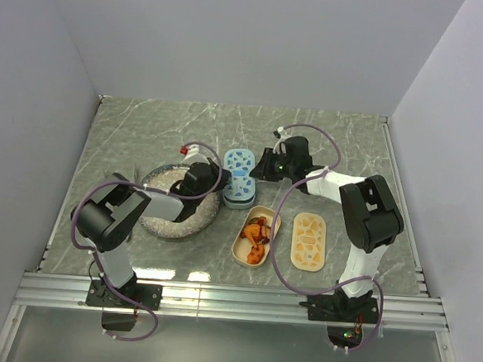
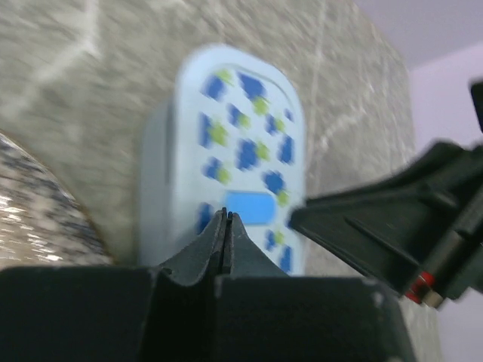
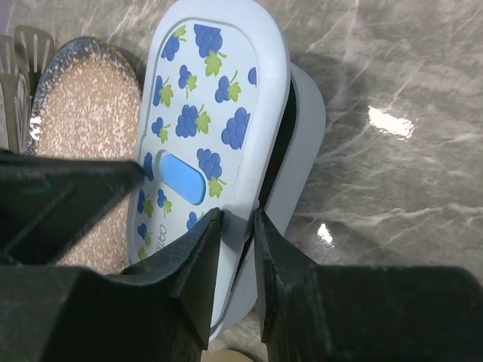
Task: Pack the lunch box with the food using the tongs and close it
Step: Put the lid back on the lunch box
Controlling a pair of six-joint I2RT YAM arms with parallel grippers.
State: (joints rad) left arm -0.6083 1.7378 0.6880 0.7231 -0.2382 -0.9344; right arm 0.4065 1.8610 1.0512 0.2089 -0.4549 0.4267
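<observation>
The blue lunch box (image 1: pixel 239 179) stands mid-table. Its grape-patterned lid (image 3: pixel 211 98) lies askew over the pale blue tub (image 3: pixel 306 128), with a dark gap along one side. My right gripper (image 3: pixel 238 219) is shut on the lid's rim. My left gripper (image 2: pixel 226 215) is shut and holds nothing; its tip is at the lid (image 2: pixel 241 136) by the blue tab. The food (image 1: pixel 256 232), orange and reddish chunks, lies in a beige oval tub (image 1: pixel 241 249). The tongs (image 3: pixel 19 68) lie past the plate, silvery and slotted.
A round speckled plate (image 1: pixel 168 217) sits left of the blue box under the left arm. A beige lid with orange pattern (image 1: pixel 308 241) lies flat right of the beige tub. Grey walls close the table's back and sides.
</observation>
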